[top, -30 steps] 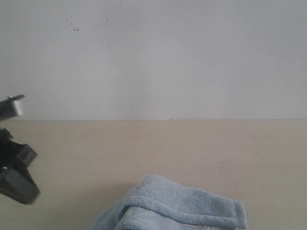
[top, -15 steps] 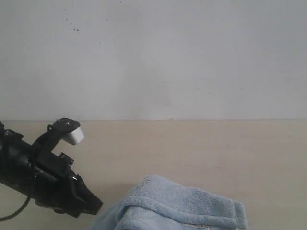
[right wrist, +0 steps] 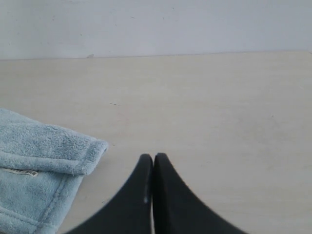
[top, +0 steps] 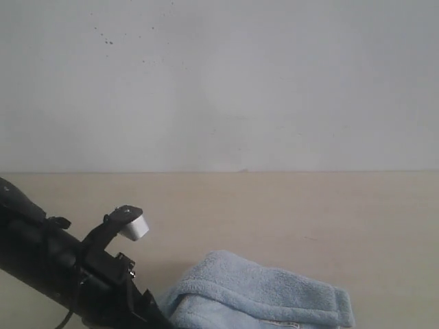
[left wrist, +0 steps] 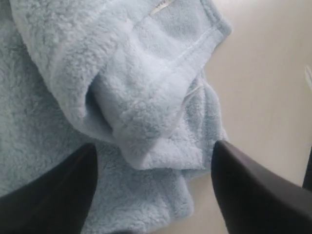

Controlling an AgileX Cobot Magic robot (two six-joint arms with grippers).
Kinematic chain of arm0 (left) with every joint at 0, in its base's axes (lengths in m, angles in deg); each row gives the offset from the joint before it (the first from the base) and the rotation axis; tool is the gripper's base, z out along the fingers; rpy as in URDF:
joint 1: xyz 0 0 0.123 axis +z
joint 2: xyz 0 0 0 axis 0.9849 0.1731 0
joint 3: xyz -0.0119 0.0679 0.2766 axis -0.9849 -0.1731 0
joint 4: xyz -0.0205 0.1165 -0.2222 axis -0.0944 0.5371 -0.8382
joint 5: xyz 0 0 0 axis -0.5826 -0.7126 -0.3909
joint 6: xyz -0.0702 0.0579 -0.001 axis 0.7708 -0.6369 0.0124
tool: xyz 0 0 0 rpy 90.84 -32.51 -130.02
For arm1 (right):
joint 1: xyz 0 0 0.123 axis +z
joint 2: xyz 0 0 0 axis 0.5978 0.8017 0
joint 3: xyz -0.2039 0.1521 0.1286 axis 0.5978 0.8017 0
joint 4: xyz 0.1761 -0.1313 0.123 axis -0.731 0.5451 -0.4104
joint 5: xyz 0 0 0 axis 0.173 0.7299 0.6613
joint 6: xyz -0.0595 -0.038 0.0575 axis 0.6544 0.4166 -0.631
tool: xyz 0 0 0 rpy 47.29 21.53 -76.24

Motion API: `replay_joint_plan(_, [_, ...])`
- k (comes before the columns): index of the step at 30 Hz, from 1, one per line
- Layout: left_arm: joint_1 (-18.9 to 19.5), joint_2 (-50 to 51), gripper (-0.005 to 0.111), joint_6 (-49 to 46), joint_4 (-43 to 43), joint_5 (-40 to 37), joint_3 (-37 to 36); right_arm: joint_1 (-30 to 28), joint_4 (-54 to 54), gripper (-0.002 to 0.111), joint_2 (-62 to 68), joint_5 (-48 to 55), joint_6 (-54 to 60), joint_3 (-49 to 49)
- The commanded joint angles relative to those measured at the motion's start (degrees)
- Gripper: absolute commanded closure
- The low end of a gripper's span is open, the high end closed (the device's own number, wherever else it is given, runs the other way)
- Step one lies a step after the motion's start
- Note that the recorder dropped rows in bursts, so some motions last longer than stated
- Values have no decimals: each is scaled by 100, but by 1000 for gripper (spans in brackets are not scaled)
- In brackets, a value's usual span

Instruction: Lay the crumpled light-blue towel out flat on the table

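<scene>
The pale-blue towel [top: 264,295] lies crumpled and folded over itself at the near edge of the beige table [top: 288,205]. The left arm comes in from the lower left of the exterior view, its fingertips below the frame there. In the left wrist view my left gripper [left wrist: 153,161] is open just above the towel [left wrist: 122,97], its dark fingers [left wrist: 243,185] standing either side of a thick fold with nothing held. My right gripper [right wrist: 153,158] is shut and empty over bare table, to the right of the towel's hemmed corner [right wrist: 44,151]. A small white label [right wrist: 19,172] shows there.
A white wall [top: 219,82] with a few dark specks rises behind the table's far edge. Bare table surface [right wrist: 219,107] stretches beyond and to the right of the towel.
The left arm has swung in from the left edge, rightward and down, to the towel's left side. The towel has not moved.
</scene>
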Motion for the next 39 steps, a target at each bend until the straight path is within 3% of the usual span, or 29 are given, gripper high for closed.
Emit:
replay_joint_plan(1, [-257, 259, 46, -203, 374, 460, -17, -20, 13, 109, -22, -25, 29, -8])
replay_joint_plan(4, [-567, 299, 47, -179, 436, 1034, -17, -20, 13, 109, -22, -25, 29, -8])
replay_joint_plan(6, [-725, 299, 55, -114, 424, 1160, -6, -20, 13, 109, -22, -25, 29, -8])
replay_joint_plan(11, [-855, 299, 103, 109, 424, 846, 57, -20, 13, 109, -22, -25, 29, -8])
replay_joint_plan(20, [-855, -618, 103, 212, 434, -55, 516, -20, 13, 109, -22, -25, 29, -8])
replay_joint_plan(30, [-855, -2548, 103, 603, 981, -55, 540, -20, 13, 109, -22, -25, 29, -8])
replay_joint_plan(39, [-855, -3116, 103, 700, 1099, -85, 540, -20, 327, 109, -22, -228, 326, -8])
